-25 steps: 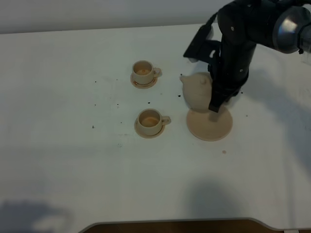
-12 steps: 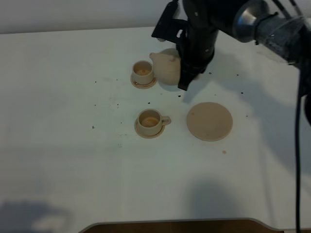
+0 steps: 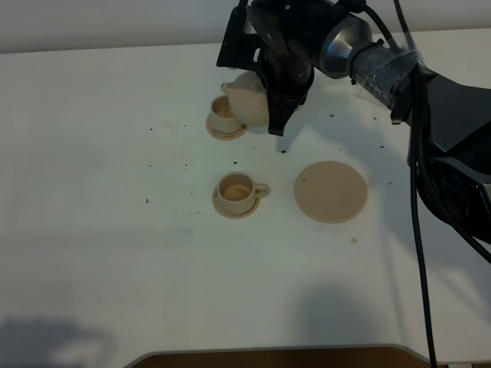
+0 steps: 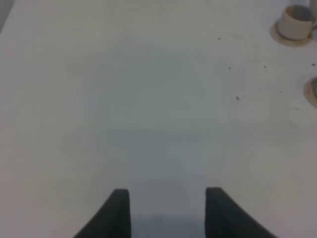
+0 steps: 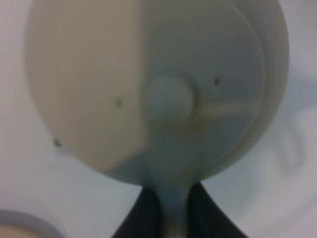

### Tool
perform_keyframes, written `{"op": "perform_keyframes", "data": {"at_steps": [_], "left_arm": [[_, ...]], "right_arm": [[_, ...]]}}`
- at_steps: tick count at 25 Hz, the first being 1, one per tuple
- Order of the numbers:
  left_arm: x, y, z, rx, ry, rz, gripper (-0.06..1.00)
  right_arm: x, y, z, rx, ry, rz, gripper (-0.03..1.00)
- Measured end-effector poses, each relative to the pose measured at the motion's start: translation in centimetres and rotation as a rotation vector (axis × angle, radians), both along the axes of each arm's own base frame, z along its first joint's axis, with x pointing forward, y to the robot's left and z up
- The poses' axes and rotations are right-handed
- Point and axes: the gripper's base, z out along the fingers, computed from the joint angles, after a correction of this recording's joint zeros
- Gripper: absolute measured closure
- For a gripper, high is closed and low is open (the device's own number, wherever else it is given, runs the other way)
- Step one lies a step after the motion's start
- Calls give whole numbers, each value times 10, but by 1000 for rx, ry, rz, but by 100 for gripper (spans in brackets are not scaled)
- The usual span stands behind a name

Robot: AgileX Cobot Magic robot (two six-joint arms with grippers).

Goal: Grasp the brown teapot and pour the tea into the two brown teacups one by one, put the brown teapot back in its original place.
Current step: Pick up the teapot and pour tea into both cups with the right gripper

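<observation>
The brown teapot (image 3: 247, 101) hangs in the air at the far cup, tilted, with its spout over that cup's rim. My right gripper (image 3: 276, 116) is shut on its loop handle. In the right wrist view the teapot (image 5: 148, 84) fills the frame and my right gripper (image 5: 173, 218) clamps the handle. The far teacup (image 3: 223, 115) and the near teacup (image 3: 237, 190) stand on their small saucers; both hold brownish tea. The wide tan saucer disc (image 3: 331, 191) lies bare at the right. My left gripper (image 4: 167, 210) is open and empty over bare table.
The white table (image 3: 92, 230) carries scattered dark specks around the cups. The right arm and its cables (image 3: 418, 153) reach in from the right edge. The left wrist view shows one teacup (image 4: 295, 22) and the edge of another saucer (image 4: 313, 91) far from my left gripper.
My right gripper lifted the teapot off the wide disc and carried it left and toward the back, to the far cup. The disc is now bare.
</observation>
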Motion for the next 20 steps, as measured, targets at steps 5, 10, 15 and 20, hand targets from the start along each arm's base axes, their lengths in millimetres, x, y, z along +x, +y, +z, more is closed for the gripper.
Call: {"op": "perform_keyframes", "data": {"at_steps": [5,10,15,20], "left_arm": [[0,0,0,0,0,0,58],[0,0,0,0,0,0,58],[0,0,0,0,0,0,58],[0,0,0,0,0,0,58]], "right_arm": [[1,-2,12,-12,-11,-12,85],[1,-1,16,-11,-19,-7,85],[4,-3,8,-64,-23,11,85],[7,-4,3,-99,-34,23,85]]}}
